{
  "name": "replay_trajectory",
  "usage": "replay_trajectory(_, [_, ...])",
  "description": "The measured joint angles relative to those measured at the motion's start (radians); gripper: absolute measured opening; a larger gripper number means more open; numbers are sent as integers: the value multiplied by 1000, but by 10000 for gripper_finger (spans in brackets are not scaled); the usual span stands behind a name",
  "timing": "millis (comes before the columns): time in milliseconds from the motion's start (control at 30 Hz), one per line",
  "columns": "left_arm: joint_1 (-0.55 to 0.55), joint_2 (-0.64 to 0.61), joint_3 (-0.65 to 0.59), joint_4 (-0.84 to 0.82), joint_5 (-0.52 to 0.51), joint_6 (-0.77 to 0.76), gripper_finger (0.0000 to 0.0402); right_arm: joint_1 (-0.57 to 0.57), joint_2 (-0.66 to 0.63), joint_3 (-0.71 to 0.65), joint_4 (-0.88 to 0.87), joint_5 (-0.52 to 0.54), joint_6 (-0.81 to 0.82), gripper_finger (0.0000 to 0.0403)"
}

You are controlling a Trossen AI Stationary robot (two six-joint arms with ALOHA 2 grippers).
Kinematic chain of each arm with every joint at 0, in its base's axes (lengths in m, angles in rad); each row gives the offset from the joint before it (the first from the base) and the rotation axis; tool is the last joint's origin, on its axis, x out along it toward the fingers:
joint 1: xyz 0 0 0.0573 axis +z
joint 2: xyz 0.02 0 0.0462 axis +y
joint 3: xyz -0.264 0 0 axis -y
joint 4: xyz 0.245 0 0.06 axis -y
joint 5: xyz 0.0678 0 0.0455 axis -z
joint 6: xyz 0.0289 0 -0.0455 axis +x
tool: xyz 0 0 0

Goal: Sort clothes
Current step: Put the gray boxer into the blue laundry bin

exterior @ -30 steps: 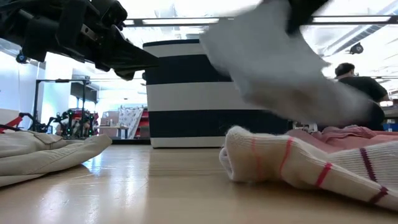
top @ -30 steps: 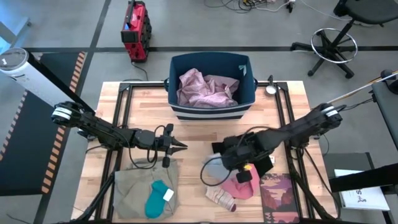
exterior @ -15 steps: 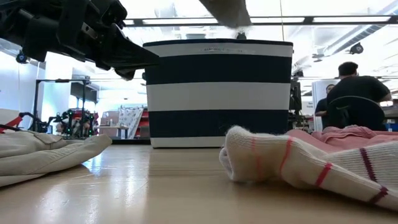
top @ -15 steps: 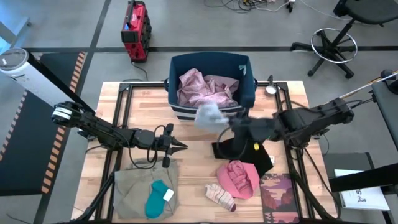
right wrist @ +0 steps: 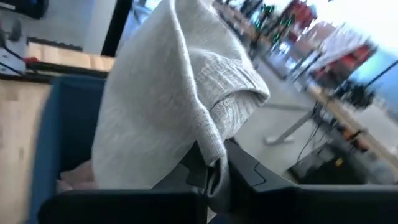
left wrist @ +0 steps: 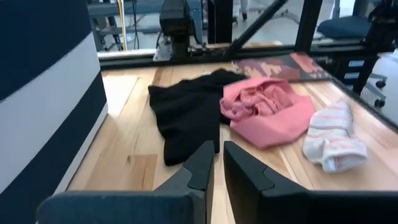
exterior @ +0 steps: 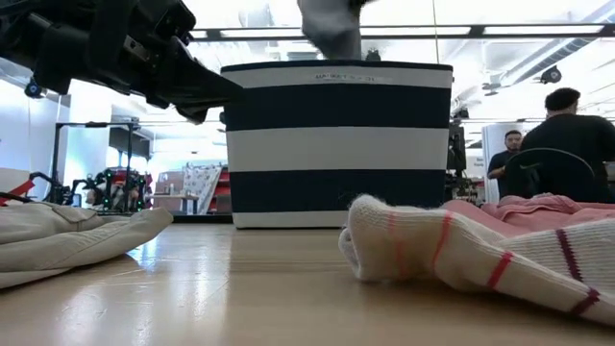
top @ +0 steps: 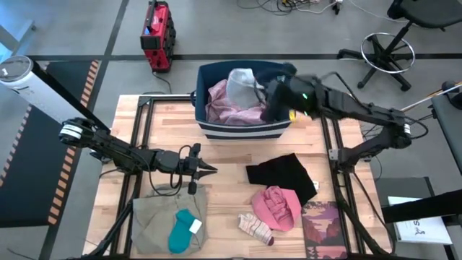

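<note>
My right gripper [top: 269, 97] is shut on a white-grey knit piece [top: 244, 87] above the navy striped bin [top: 283, 72], which holds a pale pink garment [top: 231, 108]. The piece also shows above the bin's rim in the low view [exterior: 332, 29]. My left gripper [top: 211, 170] is shut and empty, hovering above the table's left middle. Khaki trousers [top: 155, 217] lie flat at the near left with a teal piece [top: 184, 231] on them. A black piece [top: 281, 173], a pink piece [top: 278, 206] and a striped sock [top: 256, 230] lie at the near right. My right gripper pinches a gathered fold of the knit piece [right wrist: 208, 152] between its two fingers. The piece is lifted clear and bunches up in front of the fingers, over the bin's open top. How many layers it holds cannot be told.
A dark red patterned booklet [top: 325, 224] lies flat at the near right edge. A black frame rail [top: 336, 155] runs along the table's right side. A red device [top: 157, 36] and a chair base [top: 386, 54] stand on the floor beyond. People stand in the room behind [exterior: 557, 144].
My right gripper has risen from the near right of the table with the white piece and swung toward the far edge, ending over the bin. The white piece has been lifted clear off the table, uncovering the black and pink pieces.
</note>
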Motion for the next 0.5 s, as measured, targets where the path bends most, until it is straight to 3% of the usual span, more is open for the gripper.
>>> replay_trajectory(233, [0,-77,2,-87,0,-6,22,-193,116,0,-40,-169,50,7])
replay_trajectory(333, [0,-111,2,-119,0,-6,22,-232,168,0,-87,-329,88,11])
replay_trajectory(400, [0,-132,2,-151,0,-6,22,-243,198,-2,-123,-435,85,23])
replay_trajectory(500, [0,-143,2,-167,0,-6,22,-243,231,0,-164,-464,80,59])
